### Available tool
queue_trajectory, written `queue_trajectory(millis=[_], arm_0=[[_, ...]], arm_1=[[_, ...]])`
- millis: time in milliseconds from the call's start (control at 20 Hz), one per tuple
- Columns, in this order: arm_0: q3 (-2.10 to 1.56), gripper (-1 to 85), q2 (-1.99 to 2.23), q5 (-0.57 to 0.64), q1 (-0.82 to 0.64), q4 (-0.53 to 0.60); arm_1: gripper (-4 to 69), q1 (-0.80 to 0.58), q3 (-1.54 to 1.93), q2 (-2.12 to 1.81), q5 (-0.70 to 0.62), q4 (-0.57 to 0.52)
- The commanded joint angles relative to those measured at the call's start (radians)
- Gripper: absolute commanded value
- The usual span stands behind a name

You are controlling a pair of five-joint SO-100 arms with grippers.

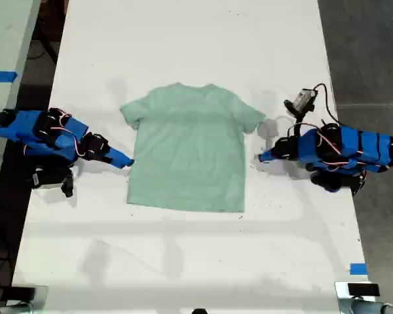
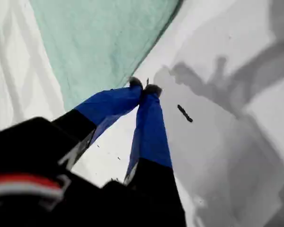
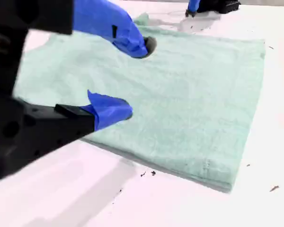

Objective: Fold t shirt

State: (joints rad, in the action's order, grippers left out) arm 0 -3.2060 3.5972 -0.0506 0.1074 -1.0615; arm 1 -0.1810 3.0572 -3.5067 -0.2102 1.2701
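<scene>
White counter fills most of the exterior view and runs from its top to its bottom. The shirt lies flat and unfolded at mid-counter between the two arms, with its neck toward the exterior view's top, its hem toward the bottom and both sleeves spread out. It is pale mint green and bears no print. My first arm, blue, lies at the exterior view's right and points toward the shirt. My second arm, also blue, lies at the exterior view's left and points likewise. My first pincer rests near the shirt's side edge but apart from it. In the first wrist view this pincer has its tips pressed together with nothing between them, over bare counter just beside the shirt's edge. My second pincer reaches the shirt's opposite side edge. In the second wrist view this pincer stands partly open over the edge of the shirt and grips nothing; contact with the cloth cannot be told. A strip of blue tape sits near the counter's corner at the exterior view's lower right. A small dark speck lies on the counter close to my first pincer.
</scene>
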Motion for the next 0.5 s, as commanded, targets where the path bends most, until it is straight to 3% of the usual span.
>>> queue_trajectory(millis=[0,100,250,450], arm_0=[[-0.005,17.4,0.009,0.005,-0.005,-0.003],[-0.005,17.4,0.009,0.005,-0.005,-0.003],[-0.005,17.4,0.009,0.005,-0.005,-0.003],[-0.005,17.4,0.009,0.005,-0.005,-0.003]], arm_1=[[1.1,0.017,0.051,-0.006,0.084,-0.021],[1.6,-0.034,-0.043,0.018,-0.021,-0.052],[23.1,-0.333,-0.370,0.423,-0.218,0.054],[27.2,-0.581,-0.703,0.917,-0.397,0.014]])
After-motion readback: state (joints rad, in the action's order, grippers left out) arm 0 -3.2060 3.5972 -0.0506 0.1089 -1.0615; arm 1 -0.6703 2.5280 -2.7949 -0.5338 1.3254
